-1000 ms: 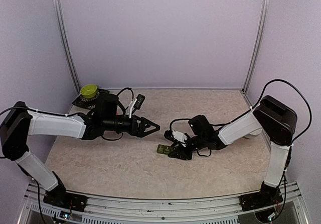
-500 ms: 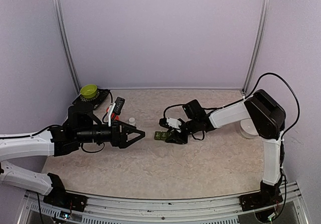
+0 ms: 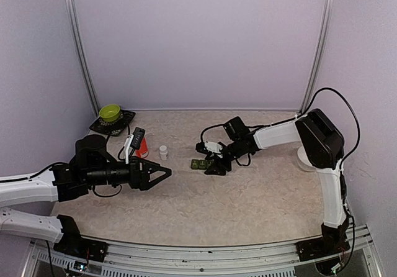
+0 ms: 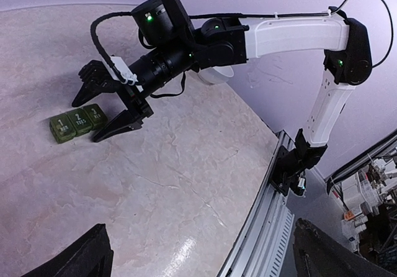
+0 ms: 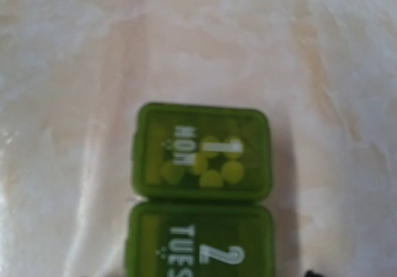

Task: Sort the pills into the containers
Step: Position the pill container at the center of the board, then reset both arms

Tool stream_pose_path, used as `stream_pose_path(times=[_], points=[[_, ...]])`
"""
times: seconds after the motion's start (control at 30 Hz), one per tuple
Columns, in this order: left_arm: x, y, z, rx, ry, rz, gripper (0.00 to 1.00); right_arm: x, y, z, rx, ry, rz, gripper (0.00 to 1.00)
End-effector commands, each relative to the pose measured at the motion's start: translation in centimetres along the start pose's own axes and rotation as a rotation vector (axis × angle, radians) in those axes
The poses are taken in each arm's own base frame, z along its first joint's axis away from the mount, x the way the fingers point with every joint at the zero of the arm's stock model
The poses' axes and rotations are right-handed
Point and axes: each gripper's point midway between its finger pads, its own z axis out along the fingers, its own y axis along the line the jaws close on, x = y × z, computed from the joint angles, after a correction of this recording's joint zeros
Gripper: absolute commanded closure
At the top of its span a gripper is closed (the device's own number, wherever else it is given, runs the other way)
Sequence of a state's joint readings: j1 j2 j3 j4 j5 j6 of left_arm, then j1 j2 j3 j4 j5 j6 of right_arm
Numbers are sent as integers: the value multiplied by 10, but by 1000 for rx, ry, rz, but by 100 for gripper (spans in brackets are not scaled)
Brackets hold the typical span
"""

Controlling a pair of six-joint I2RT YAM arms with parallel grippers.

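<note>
The containers are a dark green strip of three joined compartments lying mid-table, lids shut. In the right wrist view the lid marked MON 1 shows several round pills through it, and the lid marked TUES 2 is next to it. My right gripper is open, low at the strip's right end. In the left wrist view its fingers straddle the end of the strip marked 3. My left gripper is open and empty, to the left of the strip and apart from it.
A red bottle and a tiny white bottle stand left of the strip, behind my left gripper. A green bowl sits on a dark mat at the back left corner. A white round object lies by the right wall.
My left arm has drawn back to the left, uncovering the red and white bottles. My right gripper and the green strip have shifted away from me and slightly left.
</note>
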State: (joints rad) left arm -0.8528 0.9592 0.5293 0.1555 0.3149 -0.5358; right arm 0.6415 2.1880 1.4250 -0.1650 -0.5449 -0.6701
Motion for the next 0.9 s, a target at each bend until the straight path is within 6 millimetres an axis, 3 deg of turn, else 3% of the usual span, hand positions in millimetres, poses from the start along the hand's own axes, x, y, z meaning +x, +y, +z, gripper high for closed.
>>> stream_pose_path(times=[0.0,0.13,0.2,0.3,0.4,0.47,0.63,0.73,0.87], points=[[-1,0,0,-7,-13,-2,1,14,3,-4,16,54,10,23],[-5,2,-2,-27,-35,12,1,4,-8,-24,96,68,23,1],[-12,3,-5,-51,-58,30,1,-5,-14,-41,154,72,44,0],[-26,9,-13,-126,-95,78,1,-30,-24,-85,291,36,139,0],[-44,16,-25,-225,-144,129,1,-55,-17,-137,397,-63,253,0],[-58,24,-36,-312,-184,152,1,-59,-8,-173,486,-121,340,0],[-86,51,-70,-566,-292,161,1,-44,7,-261,756,-207,609,0],[-97,69,-99,-727,-376,154,1,-35,26,-297,836,-277,686,0],[-100,81,-131,-850,-453,146,1,-6,44,-340,1001,-322,788,0]])
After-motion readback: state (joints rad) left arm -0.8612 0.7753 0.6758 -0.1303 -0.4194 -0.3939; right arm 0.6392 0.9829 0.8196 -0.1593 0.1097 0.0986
